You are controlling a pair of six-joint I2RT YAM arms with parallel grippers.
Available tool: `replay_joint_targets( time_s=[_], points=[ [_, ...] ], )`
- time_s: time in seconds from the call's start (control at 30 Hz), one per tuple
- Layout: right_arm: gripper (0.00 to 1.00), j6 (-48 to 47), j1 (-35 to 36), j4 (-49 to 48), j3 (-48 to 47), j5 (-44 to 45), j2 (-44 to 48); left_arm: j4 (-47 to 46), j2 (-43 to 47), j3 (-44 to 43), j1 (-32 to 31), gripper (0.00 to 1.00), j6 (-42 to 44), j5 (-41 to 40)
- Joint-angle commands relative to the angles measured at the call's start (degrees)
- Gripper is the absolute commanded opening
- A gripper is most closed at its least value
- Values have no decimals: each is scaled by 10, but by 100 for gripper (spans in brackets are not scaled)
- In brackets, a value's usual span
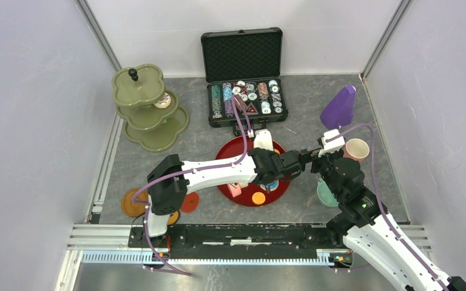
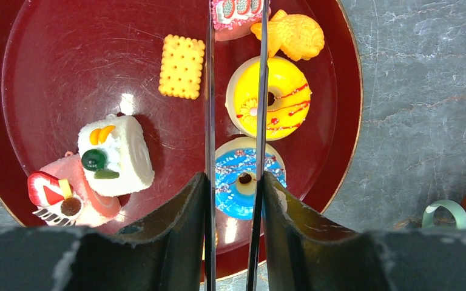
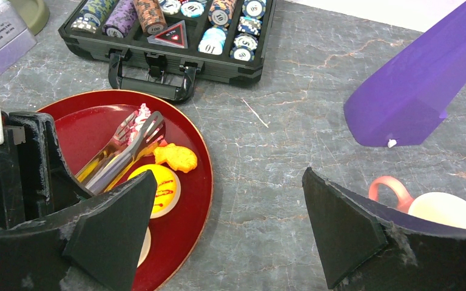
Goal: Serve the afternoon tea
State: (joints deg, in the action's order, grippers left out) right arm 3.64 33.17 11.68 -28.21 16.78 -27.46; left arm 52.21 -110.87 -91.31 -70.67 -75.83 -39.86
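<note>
The olive-green three-tier stand (image 1: 148,109) is standing at the far left, well apart from the dark-red tray (image 2: 67,60). The left gripper (image 2: 235,180) is hovering over that tray, its fingers pinching narrowly on metal tongs (image 2: 209,91). Most of the treats are lying on the tray: a white roll cake (image 2: 115,154) touching a pink cake slice (image 2: 67,194), a square biscuit (image 2: 182,65), then a blue donut (image 2: 233,163) and a yellow donut (image 2: 279,97) under the tong blades, and a fish-shaped biscuit (image 2: 296,35). Further right, the right gripper (image 3: 229,176) is gaping wide, holding nothing, with the teal cup (image 1: 324,195) and pink cup (image 1: 356,148) sitting beside it.
</note>
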Motion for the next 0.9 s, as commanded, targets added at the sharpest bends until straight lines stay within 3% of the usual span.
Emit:
replay_joint_targets(
  time_s=[0.0,0.23,0.5,0.6,0.73,0.87],
  points=[
    [98,3,3,-21,3,6,-2,-1,10,-20,2,38,-5,-12],
    [98,3,2,-20,3,7,-2,5,47,-19,0,35,10,7],
    [98,2,2,-22,3,10,-3,12,183,40,-10,34,33,26],
    [98,2,2,-22,1,10,-6,35,215,47,-9,35,68,0],
    [98,3,2,-23,2,10,-8,138,214,35,9,39,128,-73],
    [98,2,2,-25,4,8,-9,137,251,109,51,41,208,-94]
  ],
)
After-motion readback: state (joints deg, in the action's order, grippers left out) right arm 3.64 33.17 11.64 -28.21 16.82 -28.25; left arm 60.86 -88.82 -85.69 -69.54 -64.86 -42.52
